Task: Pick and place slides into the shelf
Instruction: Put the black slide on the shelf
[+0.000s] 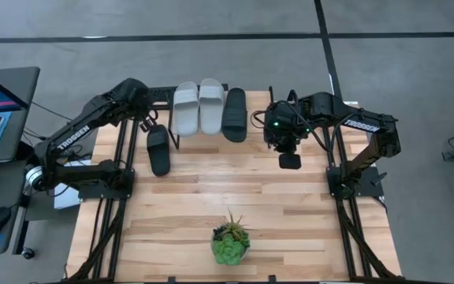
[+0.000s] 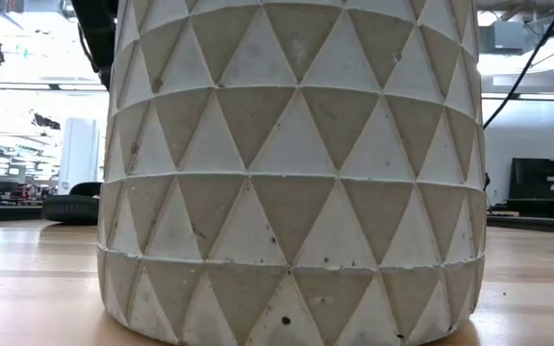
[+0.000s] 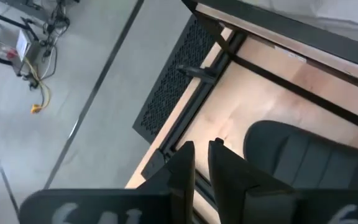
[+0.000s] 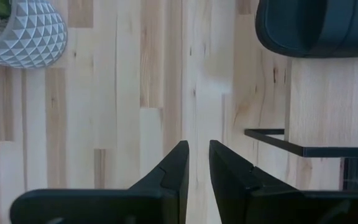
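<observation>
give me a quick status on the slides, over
Left gripper by the shelf's left end, nothing held. Right gripper idle, empty. Two grey slides and one black on shelf; last black slide on table. Nothing blocking.

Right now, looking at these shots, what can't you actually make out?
- Low view: the plant pot fills the frame, hiding the shelf and most slides.
- High view: the shelf legs are partly hidden under its plank and slides.
- Left wrist view: the black slide is cut off by the edge.
</observation>
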